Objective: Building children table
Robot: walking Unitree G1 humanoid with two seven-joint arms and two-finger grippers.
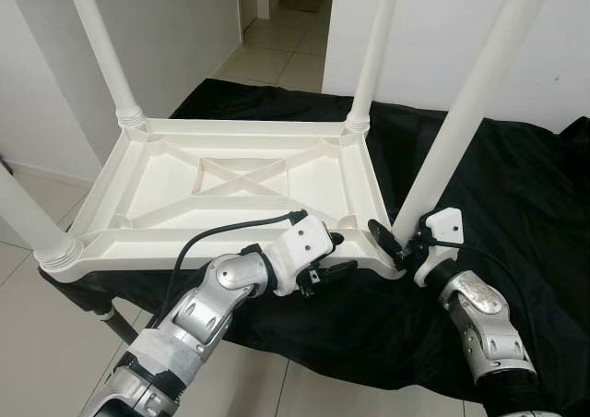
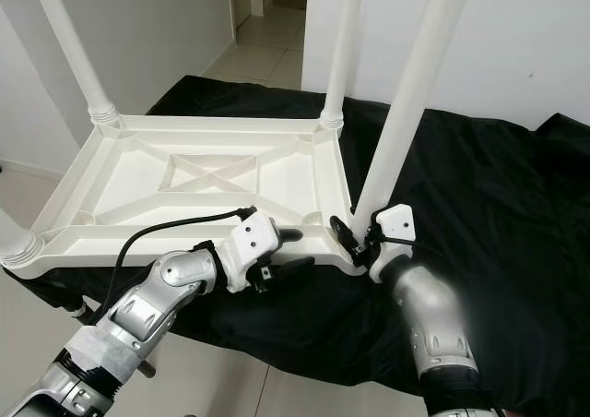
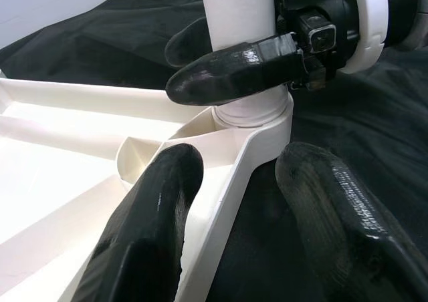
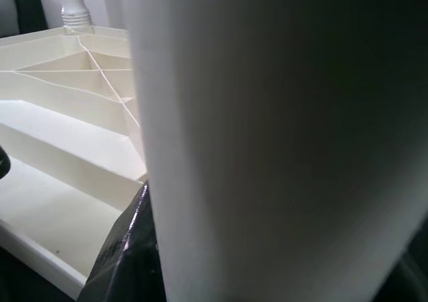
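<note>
White plastic children's table [image 1: 230,182] lies upside down w/ ribbed underside up, on a black cloth [image 1: 516,196] spread over a low surface. Tiled floor [image 1: 277,48] beyond, hallway at top of the head views.

Four white legs stand up from the corners: far-left leg [image 1: 101,48], far-right leg [image 1: 373,53], near-left leg [image 1: 37,228] and near-right leg [image 1: 461,113], the last one leaning slightly, its base at the near-right corner socket.

Right tool [image 1: 398,242] is at the foot of the near-right leg, its black fingers [image 3: 231,75] pinching the leg just above the threaded collar where it meets the socket. In the right wrist view the leg [image 4: 281,141] is very close, w/ one black finger [image 4: 130,255] against it and the tabletop's ribs behind.

Left tool [image 1: 336,256] is at the near edge of the tabletop, just beside the same corner. Its fingers [image 3: 147,228] are spread, one over the inner side of the rim, the other over the cloth outside it, straddling the rim; can't tell if they touch it. A black cable [image 1: 221,231] loops from the left wrist across the near rim.
</note>
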